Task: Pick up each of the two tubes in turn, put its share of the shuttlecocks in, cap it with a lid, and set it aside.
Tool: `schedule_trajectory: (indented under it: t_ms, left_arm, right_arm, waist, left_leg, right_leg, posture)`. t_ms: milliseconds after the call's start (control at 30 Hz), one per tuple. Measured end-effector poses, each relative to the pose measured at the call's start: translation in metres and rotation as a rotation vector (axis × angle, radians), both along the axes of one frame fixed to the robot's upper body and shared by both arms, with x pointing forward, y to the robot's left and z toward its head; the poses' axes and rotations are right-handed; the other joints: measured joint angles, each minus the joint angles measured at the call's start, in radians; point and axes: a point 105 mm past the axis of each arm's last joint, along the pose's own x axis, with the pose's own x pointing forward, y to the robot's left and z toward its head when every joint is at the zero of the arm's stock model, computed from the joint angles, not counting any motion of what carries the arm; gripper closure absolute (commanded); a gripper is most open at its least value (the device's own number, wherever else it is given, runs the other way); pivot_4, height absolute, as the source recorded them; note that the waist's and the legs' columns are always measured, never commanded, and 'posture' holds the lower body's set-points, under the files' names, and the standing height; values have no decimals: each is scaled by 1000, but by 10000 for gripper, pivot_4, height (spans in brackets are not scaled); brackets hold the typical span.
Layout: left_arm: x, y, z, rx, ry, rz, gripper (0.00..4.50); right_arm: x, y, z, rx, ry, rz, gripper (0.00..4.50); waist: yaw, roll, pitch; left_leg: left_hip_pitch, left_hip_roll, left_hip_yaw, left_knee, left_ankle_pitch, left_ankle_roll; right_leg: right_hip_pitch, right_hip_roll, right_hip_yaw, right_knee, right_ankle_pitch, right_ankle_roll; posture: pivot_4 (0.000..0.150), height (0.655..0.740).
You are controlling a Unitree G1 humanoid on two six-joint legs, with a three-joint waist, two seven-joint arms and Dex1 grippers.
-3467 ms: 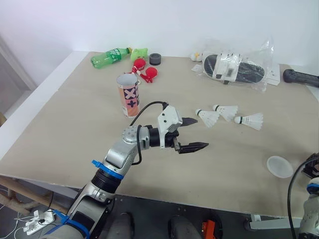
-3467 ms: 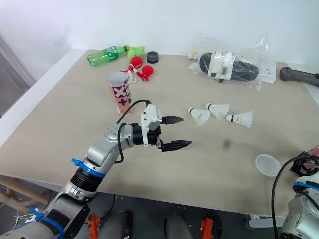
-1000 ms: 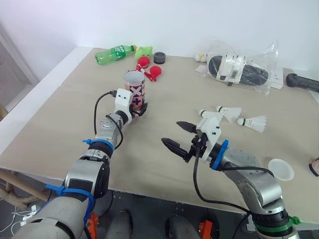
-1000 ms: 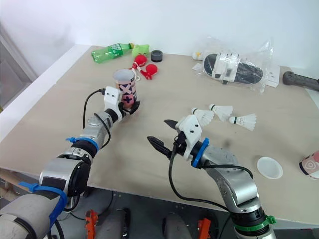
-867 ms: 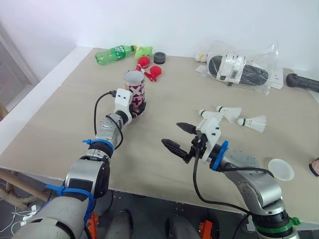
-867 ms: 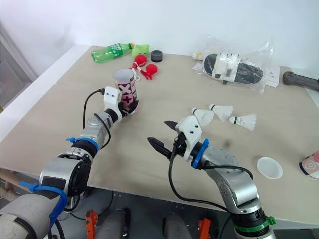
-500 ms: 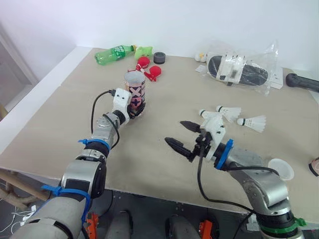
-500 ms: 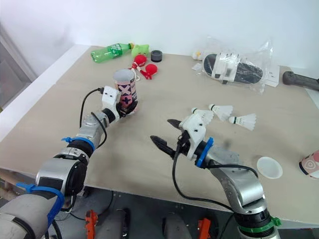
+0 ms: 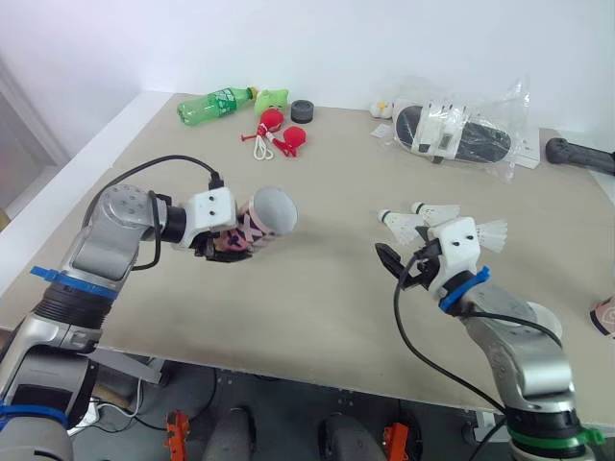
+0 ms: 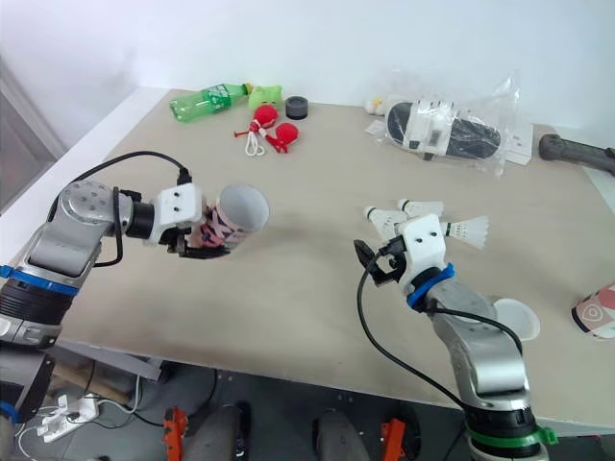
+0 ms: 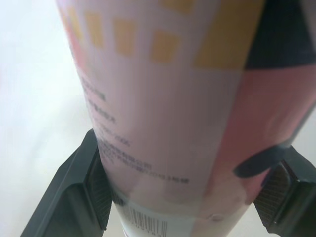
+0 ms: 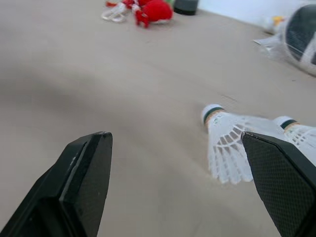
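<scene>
Left fingers (image 11: 79, 185) clamped on tilted tube (image 9: 258, 217) | right fingers (image 12: 84, 182) spread, shuttlecock (image 12: 228, 147) ahead, untouched

The left gripper (image 10: 204, 238) squeezes the pink tube (image 10: 226, 217) and holds it tipped on its side, with its open mouth turned to the right. To the right of the tube, the right gripper (image 10: 370, 261) sits low over the table (image 10: 288, 298), and three white shuttlecocks (image 10: 420, 206) lie just past it. Far behind the tube are a green bottle (image 10: 205, 100), some red toys (image 10: 269, 131) and a clear bag (image 10: 444, 127), and far off to the right of the tube are a round lid (image 10: 515, 320) and a second tube (image 10: 594, 313).
</scene>
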Motion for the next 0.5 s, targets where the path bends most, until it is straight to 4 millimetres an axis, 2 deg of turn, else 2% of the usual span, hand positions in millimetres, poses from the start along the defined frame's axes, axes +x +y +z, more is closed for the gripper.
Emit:
schedule_trajectory:
  t_ms: [167, 300, 500]
  left_arm:
    - [-10, -3, -12, 44, 59, -13, 14315]
    - [-10, -2, -15, 58, 51, -5, 14315]
    - [-8, -5, -16, 55, 37, 4, 14315]
  right_arm:
    - [19, 3, -21, 16, 59, -39, 0]
    - [38, -6, -22, -10, 66, -114, 0]
    - [55, -6, -28, -6, 77, -147, 0]
  waist:
    - [-2, 0, 0]
    - [-2, 0, 0]
    - [-2, 0, 0]
  left_leg:
    - [-1, 0, 0, 0, 0, 0]
    - [-1, 0, 0, 0, 0, 0]
    - [-1, 1, 0, 0, 0, 0]
  right_leg:
    - [-1, 1, 0, 0, 0, 0]
    - [-2, 1, 1, 0, 0, 0]
    - [-1, 1, 0, 0, 0, 0]
  posture:
    - [1500, 7400]
    - [1500, 7400]
    - [1500, 7400]
